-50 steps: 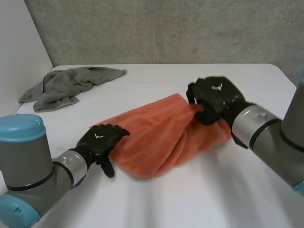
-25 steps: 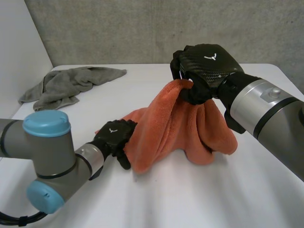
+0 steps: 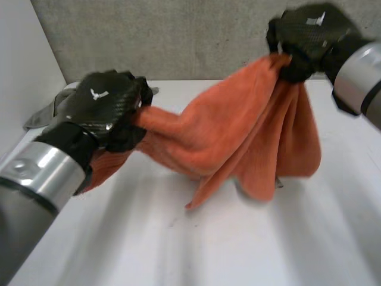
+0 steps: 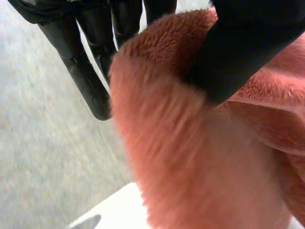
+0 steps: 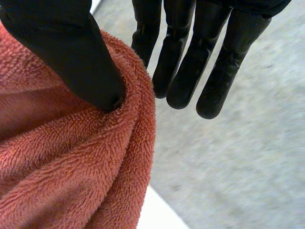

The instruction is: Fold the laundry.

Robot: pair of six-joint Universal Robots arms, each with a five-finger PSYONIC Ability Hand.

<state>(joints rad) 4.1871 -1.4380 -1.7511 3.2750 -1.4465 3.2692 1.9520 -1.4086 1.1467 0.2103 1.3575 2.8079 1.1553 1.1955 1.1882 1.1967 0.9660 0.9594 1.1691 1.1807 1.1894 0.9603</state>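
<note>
Both hands have gone up since a moment ago. The left hand (image 3: pixel 104 110) was low on the counter (image 3: pixel 208 238). Now it is up in the air and pinches one end of the orange towel (image 3: pixel 238 131) between thumb and fingers. The right hand (image 3: pixel 306 36) has climbed even higher and pinches the other end the same way. The towel sags between them. Its loose folds hang down below the right hand, close to the counter. A grey cloth (image 3: pixel 40 119) lies behind the left hand.
</note>
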